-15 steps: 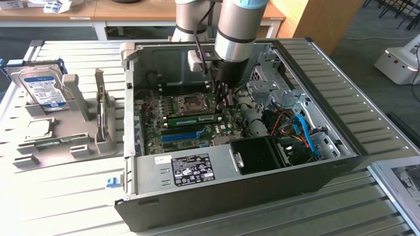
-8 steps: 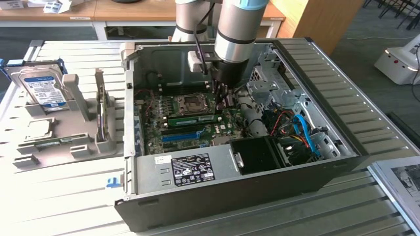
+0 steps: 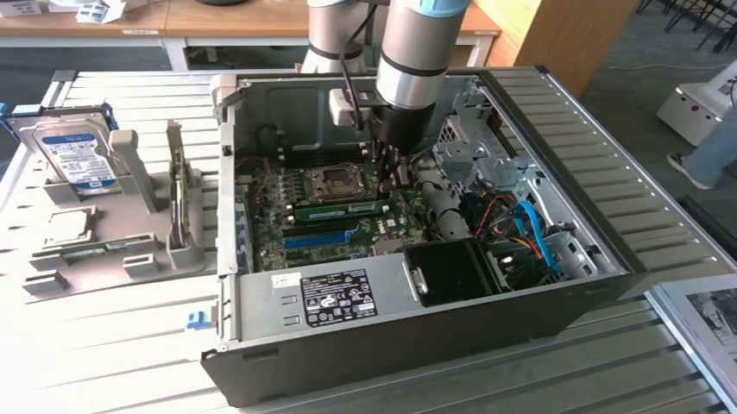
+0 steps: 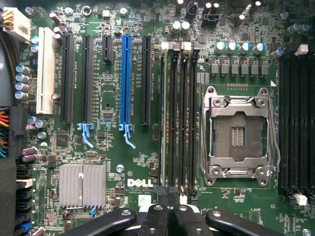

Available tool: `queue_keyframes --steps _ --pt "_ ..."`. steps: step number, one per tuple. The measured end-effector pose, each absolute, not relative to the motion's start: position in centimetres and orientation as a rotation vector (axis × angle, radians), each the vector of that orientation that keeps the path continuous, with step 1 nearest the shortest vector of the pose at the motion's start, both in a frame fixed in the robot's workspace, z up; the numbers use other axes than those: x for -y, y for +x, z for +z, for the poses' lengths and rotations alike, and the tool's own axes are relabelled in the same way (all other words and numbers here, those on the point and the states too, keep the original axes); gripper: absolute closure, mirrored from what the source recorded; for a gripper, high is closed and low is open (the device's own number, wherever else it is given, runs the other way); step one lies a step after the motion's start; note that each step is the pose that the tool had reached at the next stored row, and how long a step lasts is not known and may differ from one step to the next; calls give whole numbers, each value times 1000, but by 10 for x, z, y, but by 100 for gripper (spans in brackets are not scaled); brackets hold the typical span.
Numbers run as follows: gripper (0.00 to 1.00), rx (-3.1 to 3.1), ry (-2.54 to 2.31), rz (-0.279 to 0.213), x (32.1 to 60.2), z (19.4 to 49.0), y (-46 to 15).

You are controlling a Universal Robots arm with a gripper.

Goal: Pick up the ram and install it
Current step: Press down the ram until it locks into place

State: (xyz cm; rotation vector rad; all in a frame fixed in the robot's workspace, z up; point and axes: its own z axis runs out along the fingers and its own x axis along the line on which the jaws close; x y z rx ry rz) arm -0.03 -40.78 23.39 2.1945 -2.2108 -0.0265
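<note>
Ram [image 3: 337,208]: green stick with a white label, standing on edge in a memory slot of the motherboard [image 4: 113,147], between the empty processor socket [image 3: 342,179] and the blue expansion slot [image 3: 317,240]. Gripper [image 4: 168,221]: claw pinched fully together with nothing between the fingers, poised inside the open computer case [image 3: 599,250] over one end of the memory slots. Hard drive [image 3: 72,155]: upright in a grey stand outside the case, on the exterior view's left.

Matt green motherboard [image 4: 147,162], ribbed metal heatsink [image 4: 81,185], probably plastic blue slot [image 4: 126,78].
</note>
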Motion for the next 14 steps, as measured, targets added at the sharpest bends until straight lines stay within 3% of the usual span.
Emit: queue_keyframes --steps 14 --pt "90 2211 2194 -26 408 229 0"
